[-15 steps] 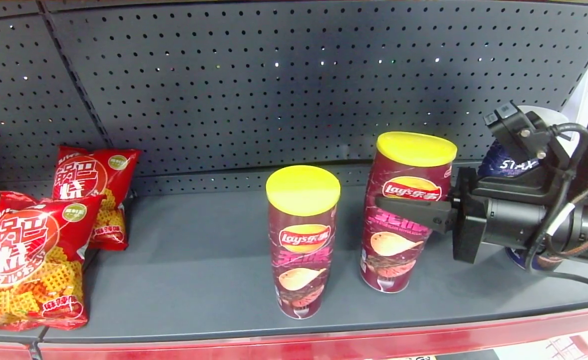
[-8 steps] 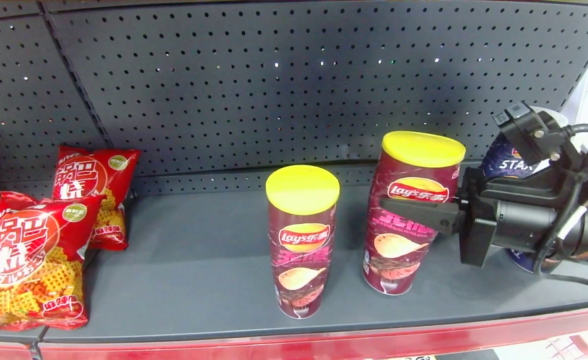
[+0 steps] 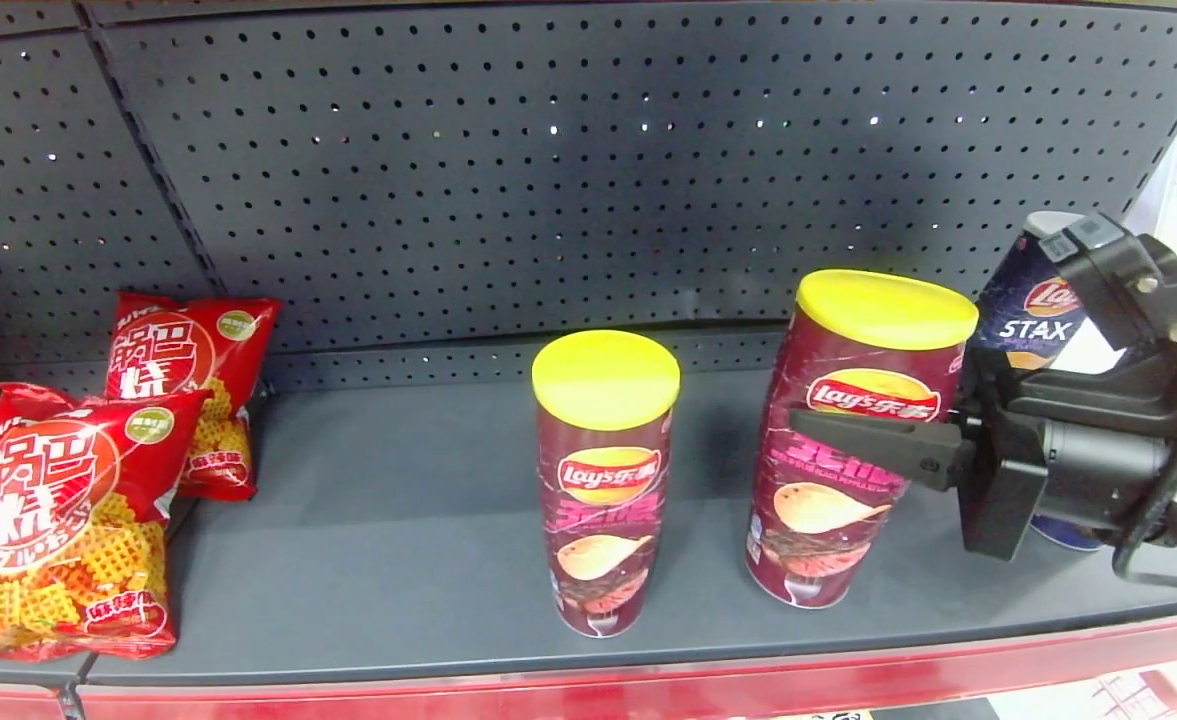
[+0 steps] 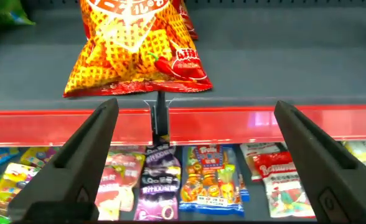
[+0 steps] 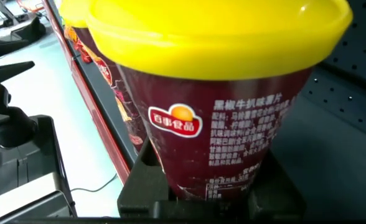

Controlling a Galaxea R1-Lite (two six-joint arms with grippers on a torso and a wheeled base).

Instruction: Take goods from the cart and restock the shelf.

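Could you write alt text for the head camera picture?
The right end effector grips a tilted maroon chip can with a yellow lid at a grey shelf. A matching can stands upright to its left; red snack bags sit at the far left.

The shelf bears a front bag and rear bag at left. Rightward stand an upright can, tilted can and blue can.

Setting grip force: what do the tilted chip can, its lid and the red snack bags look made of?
The chip can looks like a cardboard tube under a glossy printed wrap: straight walls, soft sheen. Its lid looks like yellow plastic, smooth and semi-gloss, with a moulded rim lip. The red snack bags look like thin glossy plastic film: creases and crinkled highlights. All judged by look only.
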